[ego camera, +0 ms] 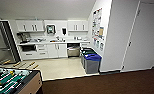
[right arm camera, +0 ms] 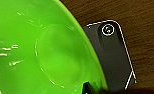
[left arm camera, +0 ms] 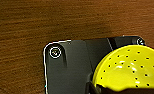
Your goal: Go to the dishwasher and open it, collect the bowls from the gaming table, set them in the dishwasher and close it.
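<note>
The dishwasher (ego camera: 73, 50) sits under the far kitchen counter, dark in its upper part and steel-grey below. In the left wrist view a yellow bowl (left arm camera: 128, 67) with small dark holes hangs above a brown wood-grain surface. My left gripper (left arm camera: 98, 88) is shut on its rim. The right wrist view has a wide green bowl (right arm camera: 43, 50), also above a wood-grain surface, with my right gripper (right arm camera: 89, 88) shut on its edge. The gaming table is in view.
A green-field foosball table (ego camera: 13, 81) stands close at the lower left. Bins with blue (ego camera: 92, 62) and green lids line the right wall of the kitchen. White cabinets (ego camera: 51, 50) flank the dishwasher. Pale tile floor (ego camera: 60, 68) leads from the brown carpet. A white door (ego camera: 145, 37) is at right.
</note>
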### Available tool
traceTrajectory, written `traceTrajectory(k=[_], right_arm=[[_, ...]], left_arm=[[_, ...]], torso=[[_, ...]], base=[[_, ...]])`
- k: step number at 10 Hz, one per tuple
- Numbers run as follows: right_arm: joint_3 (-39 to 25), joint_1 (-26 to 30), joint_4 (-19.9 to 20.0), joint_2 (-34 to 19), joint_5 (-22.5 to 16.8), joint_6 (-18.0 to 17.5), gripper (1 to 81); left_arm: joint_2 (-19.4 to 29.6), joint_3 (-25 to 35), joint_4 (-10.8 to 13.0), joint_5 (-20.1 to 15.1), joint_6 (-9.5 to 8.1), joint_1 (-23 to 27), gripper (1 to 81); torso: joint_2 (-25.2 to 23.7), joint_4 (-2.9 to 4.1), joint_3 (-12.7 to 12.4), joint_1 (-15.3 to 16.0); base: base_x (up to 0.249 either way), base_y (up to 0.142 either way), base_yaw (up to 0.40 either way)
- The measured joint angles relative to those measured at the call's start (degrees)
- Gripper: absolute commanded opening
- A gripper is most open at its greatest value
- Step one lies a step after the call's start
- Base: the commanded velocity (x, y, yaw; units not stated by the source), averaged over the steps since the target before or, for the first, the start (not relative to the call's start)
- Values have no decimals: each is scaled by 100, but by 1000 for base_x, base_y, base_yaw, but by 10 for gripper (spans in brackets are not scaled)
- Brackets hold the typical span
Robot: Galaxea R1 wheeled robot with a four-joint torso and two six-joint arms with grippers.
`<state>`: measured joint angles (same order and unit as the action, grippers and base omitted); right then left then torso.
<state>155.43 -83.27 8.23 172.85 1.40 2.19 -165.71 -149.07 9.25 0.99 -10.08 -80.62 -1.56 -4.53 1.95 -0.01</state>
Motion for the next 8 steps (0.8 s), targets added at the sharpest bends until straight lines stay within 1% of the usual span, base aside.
traceTrajectory(k=[8], right_arm=[[2, -5, 1, 0, 5, -2, 10]], left_arm=[[0, 4, 0, 13, 0, 0, 10]], torso=[[0, 0, 0, 0]], base=[[216, 0, 0]])
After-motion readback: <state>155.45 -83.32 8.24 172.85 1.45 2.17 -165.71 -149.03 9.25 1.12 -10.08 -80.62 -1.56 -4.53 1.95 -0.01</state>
